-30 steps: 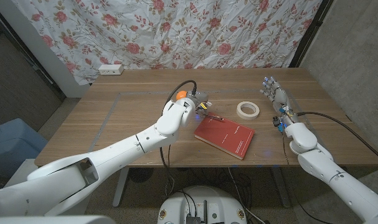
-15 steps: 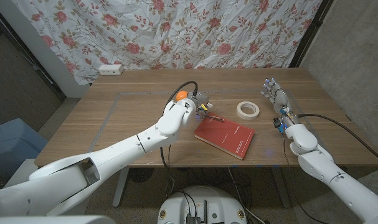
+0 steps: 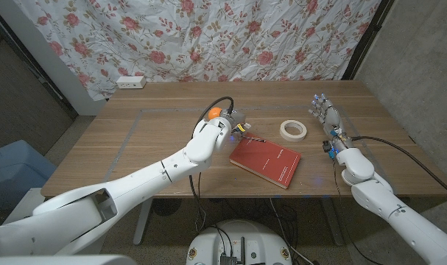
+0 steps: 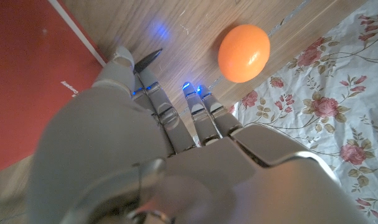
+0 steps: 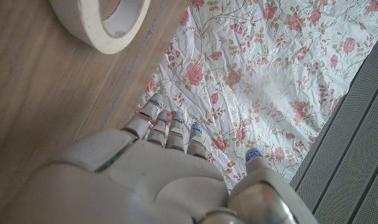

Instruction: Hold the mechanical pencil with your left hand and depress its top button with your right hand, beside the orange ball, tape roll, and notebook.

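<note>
My left hand (image 3: 233,122) is over the table's middle, just right of the orange ball (image 3: 214,112). It pinches the dark mechanical pencil (image 4: 147,60) between thumb and fingers (image 4: 198,109); one dark end pokes out past the thumb. In the head view the pencil (image 3: 252,138) slants over the corner of the red notebook (image 3: 267,160). The ball (image 4: 243,53) and notebook (image 4: 27,62) flank the hand. The white tape roll (image 3: 293,130) lies right of the notebook. My right hand (image 3: 325,110) stands apart beyond the tape roll (image 5: 101,22), fingers spread and holding nothing.
A floral curtain (image 3: 230,37) hangs behind the table's far edge, with a white power strip (image 3: 130,82) at the back left. A cable (image 3: 400,143) runs off my right wrist toward the table's right edge.
My right arm has barely moved. The left hand, pencil, ball, tape and notebook stay where they were.
</note>
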